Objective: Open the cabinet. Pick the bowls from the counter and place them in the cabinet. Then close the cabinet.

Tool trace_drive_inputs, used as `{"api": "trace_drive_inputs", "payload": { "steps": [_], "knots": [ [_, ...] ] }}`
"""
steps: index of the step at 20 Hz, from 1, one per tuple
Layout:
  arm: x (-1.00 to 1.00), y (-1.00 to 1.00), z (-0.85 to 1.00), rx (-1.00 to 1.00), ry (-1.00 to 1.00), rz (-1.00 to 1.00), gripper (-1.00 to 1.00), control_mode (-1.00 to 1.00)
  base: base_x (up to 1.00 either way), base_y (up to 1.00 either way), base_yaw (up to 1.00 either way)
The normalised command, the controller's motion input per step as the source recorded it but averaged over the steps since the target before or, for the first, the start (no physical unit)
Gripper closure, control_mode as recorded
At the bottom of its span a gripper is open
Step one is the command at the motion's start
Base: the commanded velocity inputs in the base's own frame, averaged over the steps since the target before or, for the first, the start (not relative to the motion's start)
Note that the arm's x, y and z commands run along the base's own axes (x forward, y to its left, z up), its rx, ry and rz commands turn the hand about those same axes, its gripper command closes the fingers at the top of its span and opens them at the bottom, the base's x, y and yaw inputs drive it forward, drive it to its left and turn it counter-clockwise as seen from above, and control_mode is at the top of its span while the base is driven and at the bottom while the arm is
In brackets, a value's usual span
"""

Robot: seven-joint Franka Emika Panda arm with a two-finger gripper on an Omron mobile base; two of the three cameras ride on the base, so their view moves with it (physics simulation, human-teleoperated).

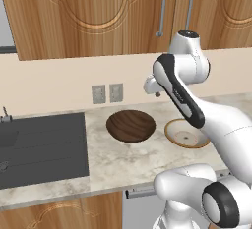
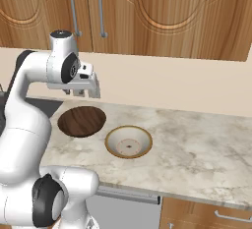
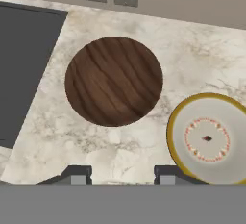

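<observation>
Bowls on the counter (image 1: 118, 159), gripper (image 2: 81, 92) poised above them, cabinet (image 1: 98, 16) doors closed.

Left base view takes in the dark sink (image 1: 42, 147) at the left and 2 wall outlets (image 1: 107, 94) behind the wooden bowl (image 1: 131, 125); there the arm covers part of the tan bowl (image 1: 184, 133), while the right base view shows that bowl whole, just right of the wooden one and apart from it. Both base views show the cabinet's 2 vertical bar handles (image 2: 87, 8) side by side. Hand view looks straight down on the wooden bowl, with the tan bowl at the right. Its fingertips (image 3: 79, 174) stand partly apart, holding and touching nothing, clear above the counter near the wooden bowl.
</observation>
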Motion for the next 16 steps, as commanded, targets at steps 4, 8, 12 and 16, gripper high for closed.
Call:
{"api": "trace_drive_inputs", "payload": {
  "steps": [4,8,12,16],
  "knots": [
    [-0.18,0.0,0.03,0.0,-0.12,-0.01,-1.0,-1.0,0.0,0.0,0.0],
    [-0.31,-0.49,0.71,0.09,-0.32,0.05,-1.0,-1.0,0.0,0.0,0.0],
    [-0.23,-0.33,0.94,0.07,-0.08,0.0,-1.0,-1.0,0.0,0.0,0.0],
    [-0.23,-0.04,0.81,0.0,-0.09,0.0,-1.0,-1.0,0.0,0.0,0.0]
  ]
}}
